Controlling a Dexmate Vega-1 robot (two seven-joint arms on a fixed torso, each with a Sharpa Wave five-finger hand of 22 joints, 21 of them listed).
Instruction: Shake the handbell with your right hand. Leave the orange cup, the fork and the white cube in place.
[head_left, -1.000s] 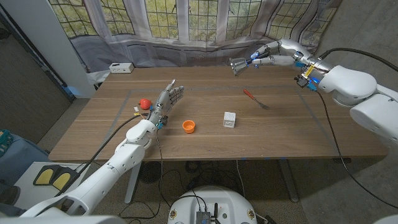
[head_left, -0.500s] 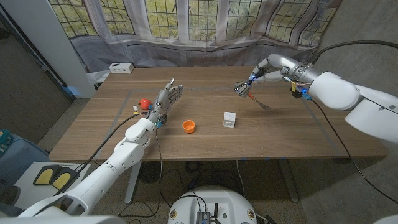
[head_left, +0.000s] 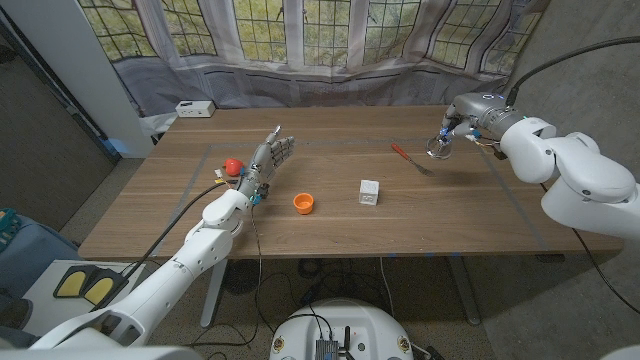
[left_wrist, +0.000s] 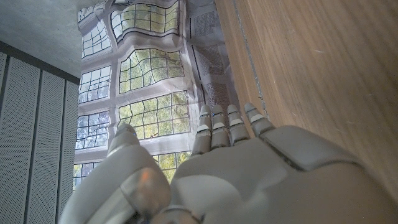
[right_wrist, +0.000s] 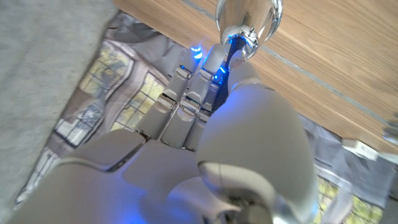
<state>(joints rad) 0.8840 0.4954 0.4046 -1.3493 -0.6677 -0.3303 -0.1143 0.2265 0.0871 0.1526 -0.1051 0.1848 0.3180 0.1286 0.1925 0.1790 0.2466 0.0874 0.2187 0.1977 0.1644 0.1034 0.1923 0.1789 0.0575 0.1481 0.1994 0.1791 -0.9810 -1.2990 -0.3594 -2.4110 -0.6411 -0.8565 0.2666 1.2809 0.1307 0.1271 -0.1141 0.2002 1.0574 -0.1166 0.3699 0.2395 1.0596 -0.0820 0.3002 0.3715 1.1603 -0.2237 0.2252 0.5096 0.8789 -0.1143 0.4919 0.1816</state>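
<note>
The silver handbell (head_left: 438, 149) hangs mouth down just above the table's far right part, its handle gripped by my right hand (head_left: 457, 122). The right wrist view shows the shiny bell (right_wrist: 249, 18) beyond that hand's curled fingers (right_wrist: 193, 93), over the wood. The fork (head_left: 411, 160), with a red handle, lies just left of the bell. The white cube (head_left: 369, 192) and the orange cup (head_left: 304, 203) stand near the table's middle. My left hand (head_left: 268, 160) is held upright over the left side, fingers apart and holding nothing; its palm (left_wrist: 217, 174) faces the left wrist camera.
A small red object (head_left: 233, 165) sits by my left hand. A white box (head_left: 194, 108) lies at the table's far left corner. Curtained windows (head_left: 300, 40) run behind the table's far edge.
My right hand swung the bell down from above the far edge, first toward the fork, then back right and low over the table. The left hand, cup, fork and cube stayed put.
</note>
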